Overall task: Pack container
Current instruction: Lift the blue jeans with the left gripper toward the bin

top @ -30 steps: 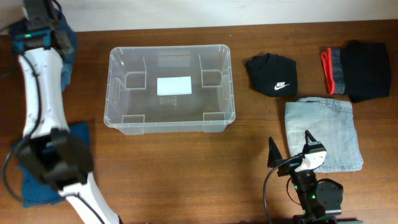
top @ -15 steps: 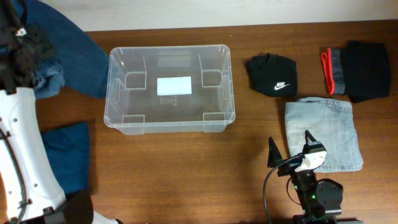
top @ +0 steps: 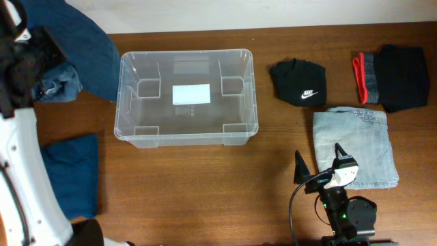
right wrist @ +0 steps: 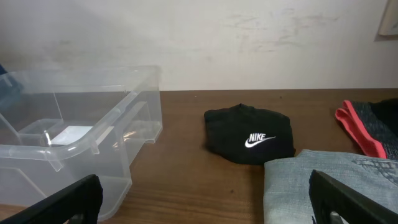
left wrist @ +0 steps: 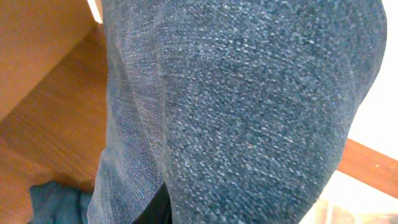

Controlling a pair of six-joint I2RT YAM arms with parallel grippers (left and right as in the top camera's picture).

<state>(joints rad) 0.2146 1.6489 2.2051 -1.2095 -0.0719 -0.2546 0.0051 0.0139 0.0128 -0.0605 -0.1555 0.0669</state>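
Far left, overhead: the left arm (top: 20, 157) is reaching up along the table (top: 205, 191) edge. The left gripper (top: 26, 58) is carrying a dark pair of jeans (top: 85, 41). The cloth is hanging off it, clear of the wood, and its right fold is overlapping the container's left rim from where I am looking. On the left wrist feed denim is filling the middle of the picture, a bit over half of it, and hiding the fingers. I am reading the pincer as pinching the jeans from the overhead alone.

Below that, a folded blue cloth (top: 68, 178) is lying flat near the left edge, beside the arm.

Moving right: the container (top: 184, 140) is sitting upright at centre-left, toward the far side of the table, with its long side running left to right. I am seeing nothing inside it but its ribs and the white label (top: 191, 93) on the base.

Right of it, apart from the bin, a black Nike cap (top: 298, 82) is lying logo up. Whether it really is a cap I cannot tell.

Nearer me, a folded piece of light denim (top: 355, 147) is lying flat. At far right a black garment (top: 403, 76) with a red and grey band on its left edge is lying just above the denim.

The right gripper (top: 319, 162) is resting low at the near edge, beside the light denim's left side. It is pointing toward the far side of the table. Its fingers are standing spread wide and are holding nothing. The right wrist feed is showing both tips at the bottom corners, with the Nike piece and the bin's corner between them.
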